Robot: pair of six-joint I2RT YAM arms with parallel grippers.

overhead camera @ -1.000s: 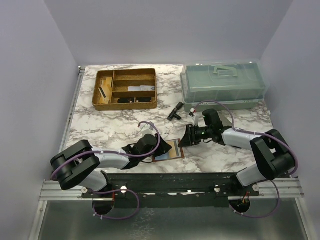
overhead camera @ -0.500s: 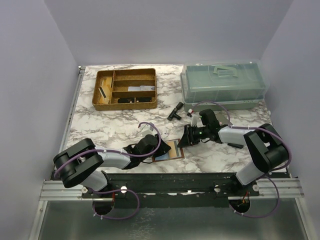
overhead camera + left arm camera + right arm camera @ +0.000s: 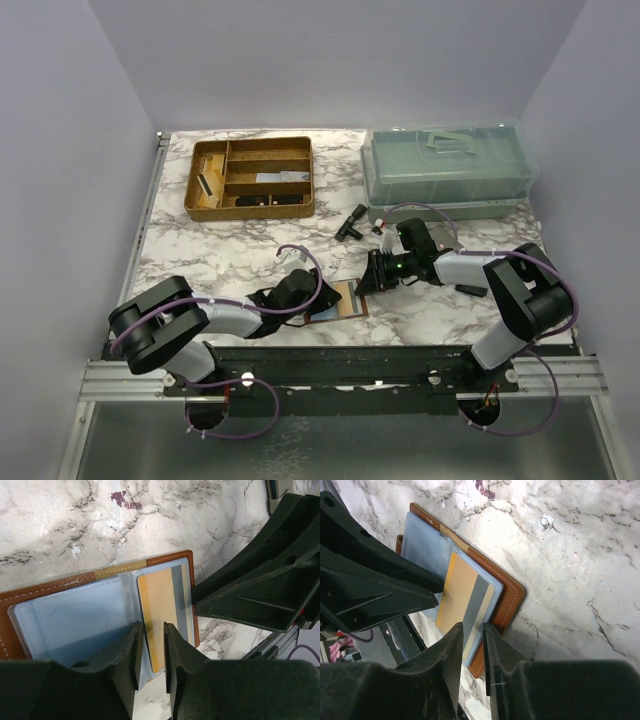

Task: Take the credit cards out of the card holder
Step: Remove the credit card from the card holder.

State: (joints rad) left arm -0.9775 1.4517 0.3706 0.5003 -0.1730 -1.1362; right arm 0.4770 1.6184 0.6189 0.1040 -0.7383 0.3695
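At the near edge of the desk, the left claw is down on the open card holder, its jaws only a narrow slit apart. The near end of a yellow-orange card runs into that slit, but whether the fingers pinch it or merely straddle it I cannot tell. The card lies flat in the holder's pale blue pocket, its long axis running across the front of the left claw, almost in line with the slit. A grey band runs along the card's side nearer the right claw.

The right claw faces it from the opposite side, jaws likewise a thin slit apart, tips over the holder's brown stitched edge. Whether it clamps that edge cannot be told. From the left wrist its dark fingers appear to touch that same edge, just beside the card.

The holder lies opened flat between the two claws, its long axis running from one claw to the other. The card sits in the half nearer the right claw.

Beyond both claws a small black piece lies on the marble. Farther back stand a gold-brown divided tray beyond the left claw and a clear lidded box beyond the right
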